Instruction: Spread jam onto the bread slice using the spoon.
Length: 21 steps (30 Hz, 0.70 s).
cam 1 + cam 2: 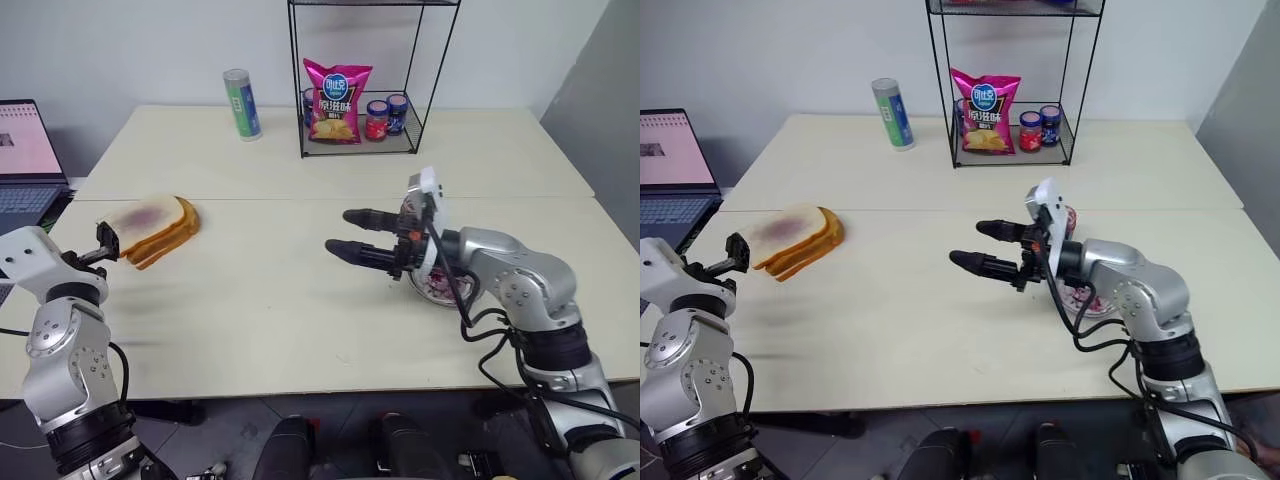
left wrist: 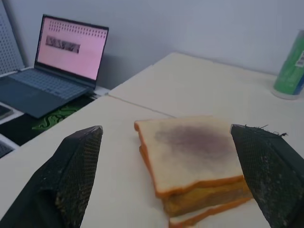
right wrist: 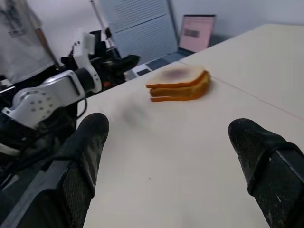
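The bread slice lies on top of a small stack of slices near the left edge of the table, and it already carries a dull purple smear of jam across its middle. The smear looks thin and stops short of the crust, so the spreading seems at least partly done; whether it counts as enough is a judgement call.

The left gripper sits just beside the bread slice on its laptop side, fingers wide apart and holding nothing. The right gripper hovers over the table well to the right of the bread slice, pointing toward it, its fingers also spread and empty.

The spoon is in neither gripper. A round steel dish with red-purple staining sits far to the right of the bread slice, mostly hidden behind the right wrist; the spoon may be resting in it, but the view is too blocked to say.

With both grippers empty, either the spreading is finished and the spoon is set down, or another scoop has yet to be fetched.
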Each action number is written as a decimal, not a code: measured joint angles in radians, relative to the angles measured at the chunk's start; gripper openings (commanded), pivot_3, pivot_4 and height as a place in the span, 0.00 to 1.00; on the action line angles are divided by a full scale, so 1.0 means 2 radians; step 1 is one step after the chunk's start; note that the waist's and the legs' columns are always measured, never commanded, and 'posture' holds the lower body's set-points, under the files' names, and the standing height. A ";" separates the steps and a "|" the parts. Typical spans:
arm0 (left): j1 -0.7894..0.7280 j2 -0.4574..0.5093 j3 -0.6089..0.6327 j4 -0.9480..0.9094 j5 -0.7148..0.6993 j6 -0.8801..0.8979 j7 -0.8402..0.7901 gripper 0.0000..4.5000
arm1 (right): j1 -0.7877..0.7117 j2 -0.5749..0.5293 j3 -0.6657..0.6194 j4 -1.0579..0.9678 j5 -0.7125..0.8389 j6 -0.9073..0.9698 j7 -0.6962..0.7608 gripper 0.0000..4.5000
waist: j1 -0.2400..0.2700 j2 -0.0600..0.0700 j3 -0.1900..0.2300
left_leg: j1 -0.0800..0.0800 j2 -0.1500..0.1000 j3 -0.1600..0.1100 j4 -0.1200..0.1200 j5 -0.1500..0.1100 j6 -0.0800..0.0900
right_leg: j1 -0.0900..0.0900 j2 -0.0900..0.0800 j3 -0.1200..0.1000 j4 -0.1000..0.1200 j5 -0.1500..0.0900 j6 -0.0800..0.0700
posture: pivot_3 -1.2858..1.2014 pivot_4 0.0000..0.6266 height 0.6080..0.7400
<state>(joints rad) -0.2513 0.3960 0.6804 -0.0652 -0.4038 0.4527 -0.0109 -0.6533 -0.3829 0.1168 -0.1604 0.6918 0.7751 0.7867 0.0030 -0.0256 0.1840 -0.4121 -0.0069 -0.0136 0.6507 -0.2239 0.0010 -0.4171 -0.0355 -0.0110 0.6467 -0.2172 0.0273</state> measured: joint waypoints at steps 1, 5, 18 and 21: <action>-0.003 0.000 0.003 0.009 -0.008 0.003 0.000 1.00 | 0.000 0.004 0.006 0.005 -0.005 -0.004 0.000 0.98 | 0.001 0.000 0.000 | 0.000 0.000 0.000 0.000 0.000 0.000 | 0.000 0.000 0.000 0.000 0.000 0.000 | 0.52 0.24 1.00; -0.018 0.000 0.009 0.037 -0.034 0.017 0.000 1.00 | 0.001 0.011 0.012 0.010 -0.020 -0.013 -0.001 0.98 | 0.000 -0.001 0.000 | -0.001 0.000 0.000 0.000 0.000 0.000 | -0.001 -0.001 0.000 0.000 0.000 0.000 | 0.52 0.24 1.00; -0.053 0.020 0.011 0.126 -0.075 0.055 -0.032 1.00 | 0.014 0.015 -0.009 -0.001 -0.018 0.001 -0.021 0.98 | -0.002 -0.001 -0.001 | -0.001 0.000 0.000 0.000 0.000 0.000 | -0.001 -0.001 0.000 0.000 0.001 0.000 | 0.52 0.24 1.00; -0.062 0.023 0.010 0.142 -0.082 0.056 -0.035 1.00 | 0.014 0.015 -0.013 -0.006 -0.015 0.008 -0.025 0.98 | -0.002 -0.001 -0.001 | -0.001 0.000 0.000 0.000 0.000 0.000 | -0.001 -0.001 0.000 0.000 0.001 0.000 | 0.52 0.24 1.00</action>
<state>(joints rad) -0.3747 0.4422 0.7012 0.2187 -0.5675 0.5655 -0.0805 -0.6256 -0.3522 0.0915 -0.1734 0.6610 0.7909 0.7371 -0.0002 -0.0284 0.1824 -0.4144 -0.0070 -0.0136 0.6505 -0.2237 0.0005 -0.4198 -0.0376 -0.0106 0.6468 -0.2161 0.0269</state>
